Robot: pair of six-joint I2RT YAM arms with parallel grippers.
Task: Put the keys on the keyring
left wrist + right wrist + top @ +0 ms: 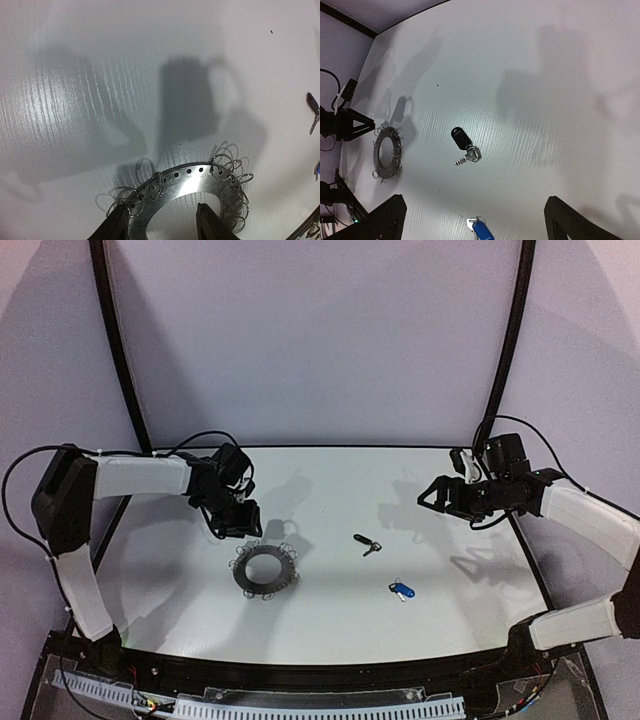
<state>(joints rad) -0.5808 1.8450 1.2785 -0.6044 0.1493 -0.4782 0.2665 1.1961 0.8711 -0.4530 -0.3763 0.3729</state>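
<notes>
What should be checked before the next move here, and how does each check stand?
1. Keys free: the black key and blue key lie loose and apart on the table: ok.
2. Picking arm ready: the right pincer is open and empty: ok.
3. Holding arm placed: the left pincer is open, with the keyring band not yet between its fingers: not ok.
4. Whether the left pincer touches the keyring: cannot tell.
5. Keyring flat, wire loops exposed: ok.
6. Key threaded on a loop: not ok.

No readable text, label, brand, number or sign shows anywhere.
</notes>
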